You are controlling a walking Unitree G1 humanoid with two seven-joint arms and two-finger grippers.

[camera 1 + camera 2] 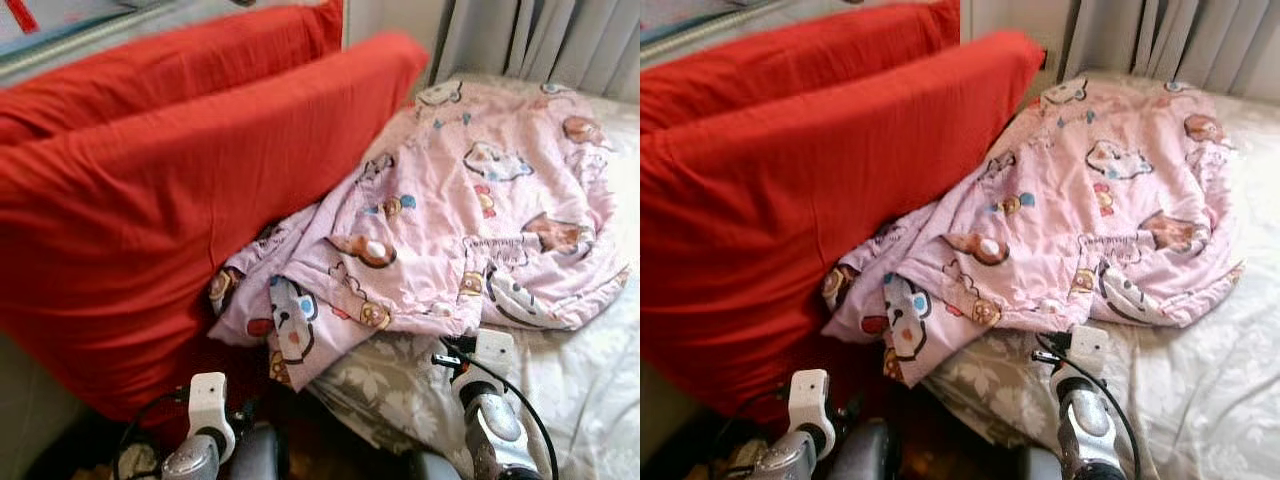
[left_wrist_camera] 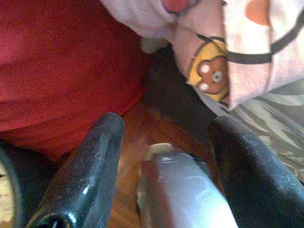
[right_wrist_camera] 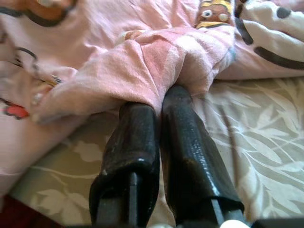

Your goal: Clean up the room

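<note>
1. Lying crumpled across the bed (image 1: 590, 400), the pink cartoon blanket (image 1: 470, 220) leaned against two red pillows (image 1: 150, 200); grey curtains (image 1: 540, 40) hung behind.
2. The right gripper (image 3: 159, 107) pinched the blanket's near edge, fingers together.
3. The left gripper (image 2: 161, 142) hung spread and empty near the wooden floor (image 2: 137, 137).

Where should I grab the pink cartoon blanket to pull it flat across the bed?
Take the pink blanket by its near hem, coming from the foot side. That edge lies bunched and raised off the floral sheet, so fingers can close over a fold. The right pincer already looks shut on one there; the left pincer is open beside the red pillow.
</note>
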